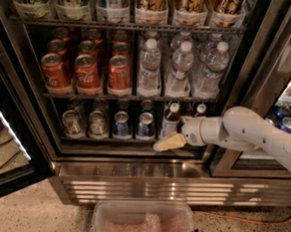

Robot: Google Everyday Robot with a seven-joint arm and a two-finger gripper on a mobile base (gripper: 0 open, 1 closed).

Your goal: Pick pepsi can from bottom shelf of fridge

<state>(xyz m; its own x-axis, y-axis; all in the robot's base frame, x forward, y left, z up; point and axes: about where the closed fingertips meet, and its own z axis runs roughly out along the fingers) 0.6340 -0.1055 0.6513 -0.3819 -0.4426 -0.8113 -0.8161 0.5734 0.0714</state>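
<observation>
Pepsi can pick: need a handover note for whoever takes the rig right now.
Gripper: at the front rail of the bottom shelf, below a small bottle, nothing in it.
Pepsi can: upright on that shelf, just left of the gripper and untouched; a second blue can stands on its left.
Fridge: door open.
Done: arm is up at the shelf.
Left: line up on the can, grip it, lift it out.
</observation>
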